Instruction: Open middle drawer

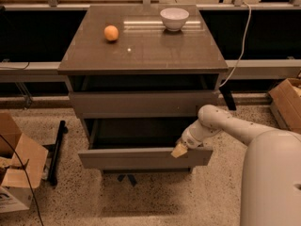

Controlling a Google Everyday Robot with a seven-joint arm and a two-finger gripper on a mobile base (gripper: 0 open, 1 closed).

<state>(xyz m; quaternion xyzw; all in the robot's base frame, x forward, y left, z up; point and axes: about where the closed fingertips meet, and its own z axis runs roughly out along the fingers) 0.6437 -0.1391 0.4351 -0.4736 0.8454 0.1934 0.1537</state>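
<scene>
arm: just the one pale arm, coming out of the big rounded body at lower right and heading left
elbow: round joint, bent pretty sharply
wrist: drops down-left from there
gripper: tan tip, pointing down-left, low and a bit right of centre

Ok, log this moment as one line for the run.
middle drawer: pulled out, dark interior showing | gripper: at right end of drawer front's top edge | cabinet top: orange, bowl

A lab or workshop: speckled floor, cardboard boxes lower left, trailing cable upper right; gripper right of centre at middle drawer
</scene>
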